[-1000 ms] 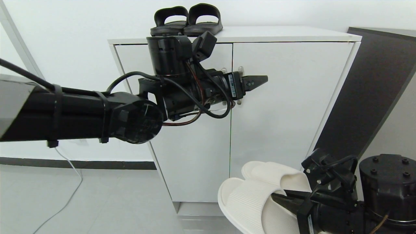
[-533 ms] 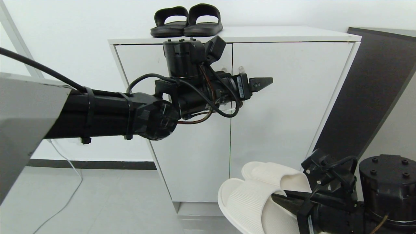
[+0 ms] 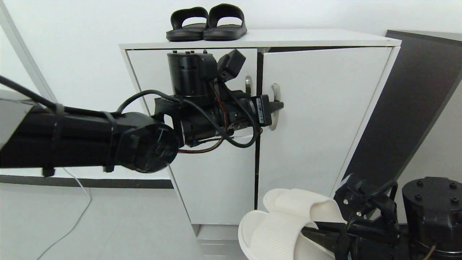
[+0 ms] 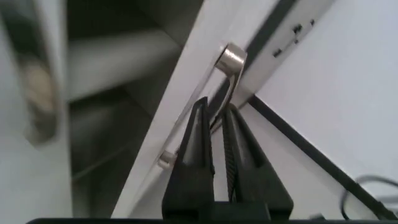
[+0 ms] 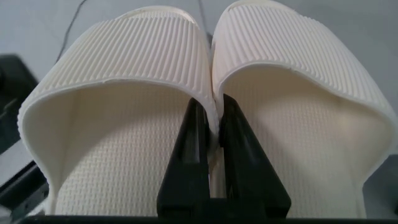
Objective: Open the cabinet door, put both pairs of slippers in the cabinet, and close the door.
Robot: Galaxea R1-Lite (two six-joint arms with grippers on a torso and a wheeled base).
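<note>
A white two-door cabinet (image 3: 317,119) stands ahead. Its right door is ajar, with a dark gap (image 3: 258,144) between the doors. My left gripper (image 3: 279,105) is shut on the right door's metal handle (image 3: 275,108); in the left wrist view the fingers (image 4: 199,124) pinch the handle (image 4: 231,59), with dark shelves behind the door. A black pair of slippers (image 3: 206,22) sits on the cabinet top. Low in front of the cabinet, my right gripper (image 5: 211,102) is shut on the inner edges of a white pair of slippers (image 3: 285,220), held side by side (image 5: 149,93).
The left door's handle (image 3: 248,83) sits just beside the gap. A dark panel (image 3: 408,108) leans along the cabinet's right side. A thin cable (image 3: 72,220) trails over the grey floor at the left. A white wall rises behind.
My left gripper dropped from in front of the right door onto its handle and shut on it. The right door swung slightly open. The white slippers shifted a little left.
</note>
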